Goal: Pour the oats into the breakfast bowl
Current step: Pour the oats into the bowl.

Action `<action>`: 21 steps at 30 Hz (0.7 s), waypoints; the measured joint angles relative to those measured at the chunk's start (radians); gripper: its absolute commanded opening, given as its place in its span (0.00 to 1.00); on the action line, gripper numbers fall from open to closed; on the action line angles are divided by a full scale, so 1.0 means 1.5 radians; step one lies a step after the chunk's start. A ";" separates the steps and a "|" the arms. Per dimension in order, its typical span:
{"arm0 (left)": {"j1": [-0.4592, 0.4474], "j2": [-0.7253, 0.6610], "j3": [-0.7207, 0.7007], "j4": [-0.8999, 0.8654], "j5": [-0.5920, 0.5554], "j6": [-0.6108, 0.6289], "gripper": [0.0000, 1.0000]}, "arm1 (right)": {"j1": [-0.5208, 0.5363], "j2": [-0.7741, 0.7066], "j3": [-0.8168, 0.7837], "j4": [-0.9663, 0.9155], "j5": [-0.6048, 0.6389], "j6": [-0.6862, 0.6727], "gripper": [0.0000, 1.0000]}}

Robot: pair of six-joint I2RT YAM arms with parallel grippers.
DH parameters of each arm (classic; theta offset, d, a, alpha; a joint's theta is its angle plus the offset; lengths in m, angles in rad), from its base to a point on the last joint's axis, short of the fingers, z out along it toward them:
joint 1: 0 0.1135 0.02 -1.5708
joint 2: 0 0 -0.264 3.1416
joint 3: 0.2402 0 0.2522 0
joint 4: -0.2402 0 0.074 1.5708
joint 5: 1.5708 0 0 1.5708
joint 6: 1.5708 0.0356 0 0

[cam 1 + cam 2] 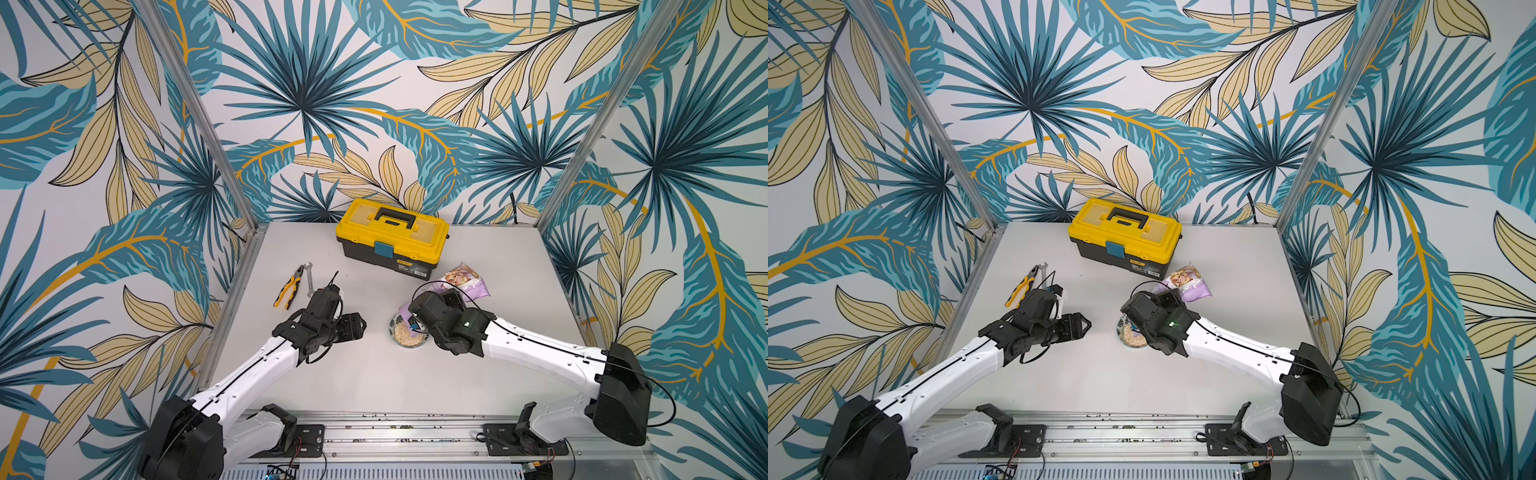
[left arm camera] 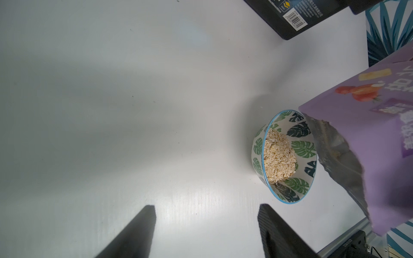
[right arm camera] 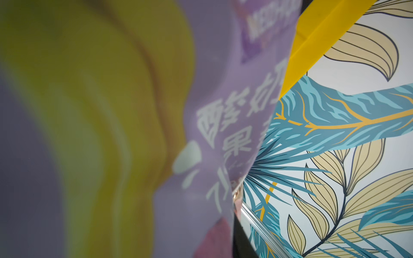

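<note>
my right gripper (image 1: 415,323) is clamped on the purple pouch (image 2: 368,138), which is tipped with its open mouth just over one edge of the breakfast bowl (image 2: 257,154). my left gripper (image 2: 206,214) stands open and empty near the bowl, not touching it. the oats (image 2: 278,156) sit heaped in the bowl, piled against one side and close to the rim there.

what could go wrong: the mouth hangs at the rim rather than over the middle, so more flakes could slide off the heap or miss onto the table (image 2: 111,111). the soft pouch may sag or slip in my grip. brushing the rim could shove or tip the bowl, which nothing steadies.

writing: the pouch has white chinese characters, seemingly 酸奶 and 果 in the right wrist view. a darker purple patch carries latin letters too blurred to read. the toolbox (image 1: 392,237) bears a barcode sticker and fine print i cannot make out.
</note>
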 measured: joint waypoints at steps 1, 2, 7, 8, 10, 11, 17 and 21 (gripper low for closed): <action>0.000 0.000 0.000 0.002 0.002 0.000 0.76 | 0.000 0.000 -0.002 -0.001 0.000 0.000 0.00; 0.000 0.000 0.000 0.003 0.003 0.000 0.76 | 0.000 0.000 -0.004 0.000 0.001 -0.001 0.00; 0.000 0.003 0.000 0.007 0.005 0.000 0.76 | 0.005 -0.018 -0.070 0.097 0.008 -0.061 0.00; 0.000 0.003 0.000 0.007 0.005 0.000 0.76 | 0.008 -0.025 -0.094 0.130 0.010 -0.088 0.00; -0.001 0.005 0.000 0.007 0.005 0.000 0.76 | 0.012 -0.042 -0.143 0.201 0.008 -0.144 0.00; -0.001 0.006 0.000 0.007 0.005 0.000 0.76 | 0.013 -0.051 -0.162 0.233 0.007 -0.172 0.00; -0.001 0.009 0.000 0.007 0.005 0.000 0.75 | 0.014 -0.088 -0.206 0.405 0.007 -0.311 0.00; -0.002 0.016 0.000 0.007 0.005 0.000 0.75 | 0.014 -0.093 -0.223 0.505 0.009 -0.367 0.00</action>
